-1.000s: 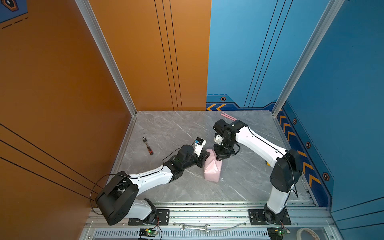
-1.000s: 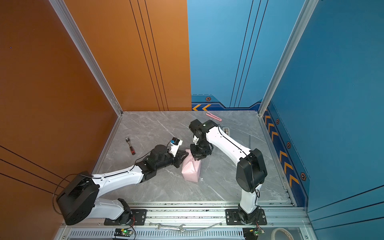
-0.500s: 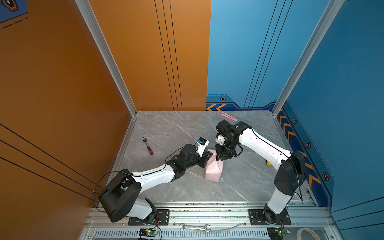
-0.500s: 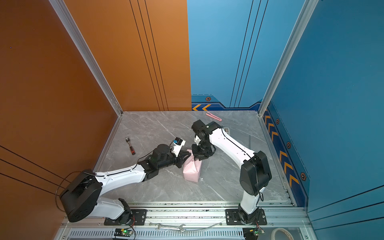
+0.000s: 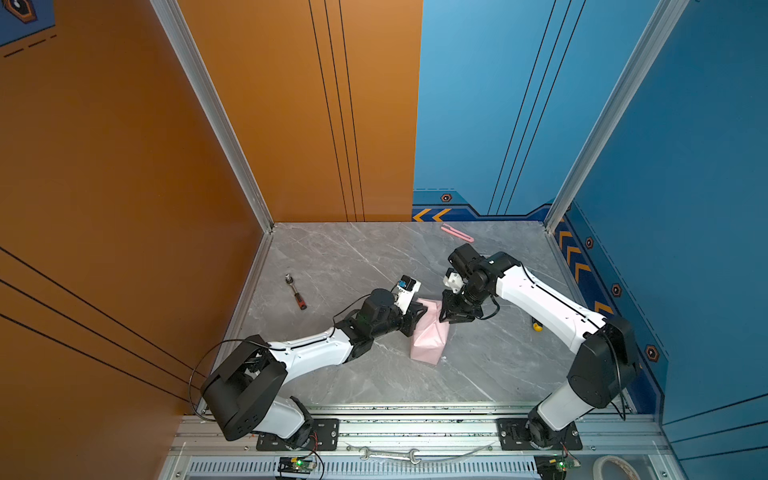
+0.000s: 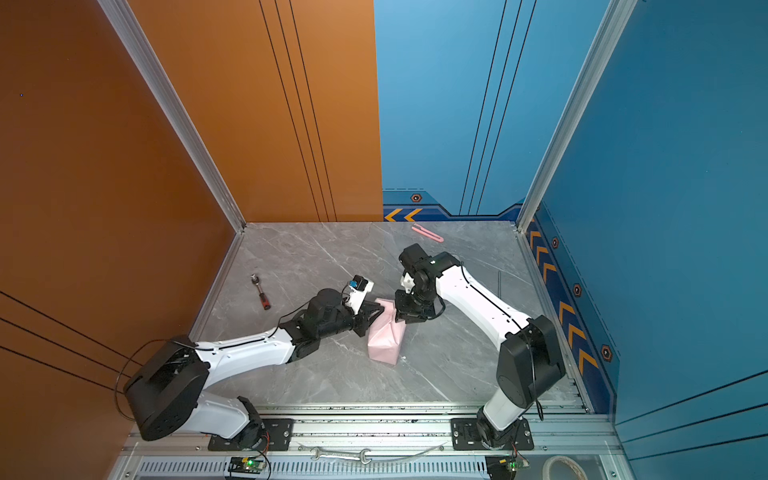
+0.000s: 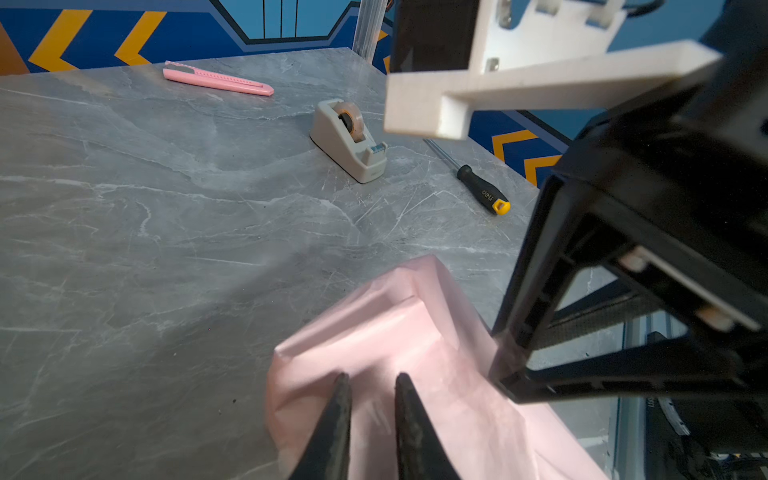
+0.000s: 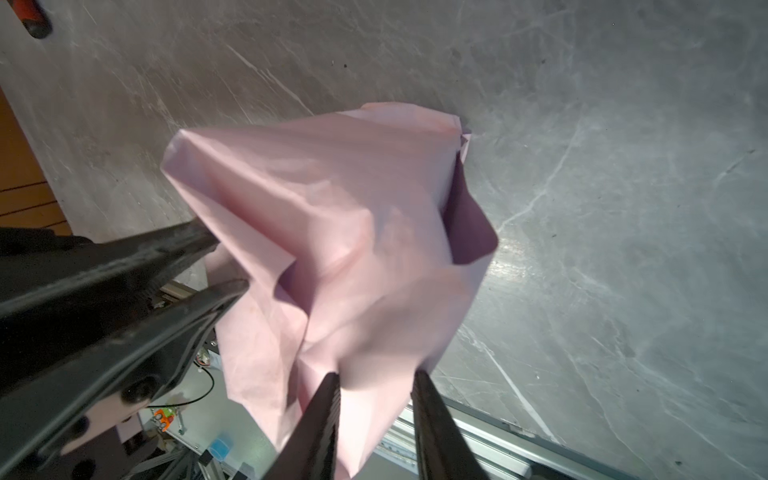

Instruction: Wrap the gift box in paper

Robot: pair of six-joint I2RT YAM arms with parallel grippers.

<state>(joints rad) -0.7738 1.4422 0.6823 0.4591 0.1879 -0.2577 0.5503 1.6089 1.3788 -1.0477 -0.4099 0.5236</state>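
Paper [image 5: 430, 343] is lying as a pale pink bundle near the middle of the bench [image 5: 332, 257], a little toward the front edge, and it is hiding the box completely. Your left gripper [image 7: 372, 378] is resting its tips on the bundle's end nearer the back edge with narrow jaws; you cannot tell if it is pinching. Your right gripper [image 8: 376, 376] is facing it from the right, jaws standing partly apart over a fold.

My top views are bright, evenly lit and sharp. My right wrist view smears the paper [image 8: 332, 232] with blur, and glare streaks the table [image 8: 523, 249]; my left wrist's nearest parts are out of focus.
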